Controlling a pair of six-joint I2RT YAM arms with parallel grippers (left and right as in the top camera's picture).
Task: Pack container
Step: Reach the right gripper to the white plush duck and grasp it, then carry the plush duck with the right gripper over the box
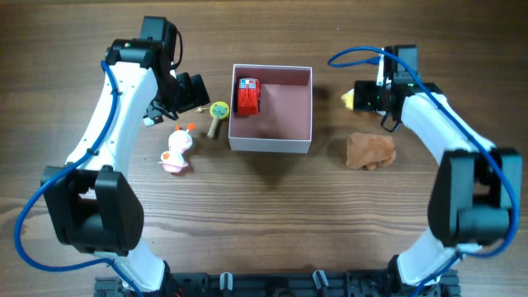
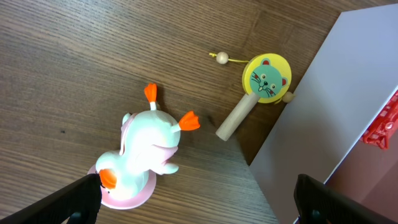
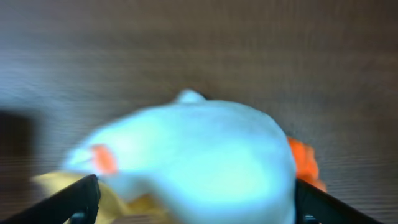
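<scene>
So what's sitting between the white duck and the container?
A yellow cat-face rattle, beside the container wall; the left wrist view shows it best.

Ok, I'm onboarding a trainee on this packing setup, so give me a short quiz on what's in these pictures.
1. True or false: the red toy car lies inside the square white container with the pink interior.
2. The yellow cat-face rattle with a wooden handle lies: A) inside the container; B) on the wooden table, left of the container; C) right of the container.
3. How many toys lie on the table to the left of the container?

Key: 1 true; 2 B; 3 two, the rattle and the white duck toy on a pink base.
</scene>
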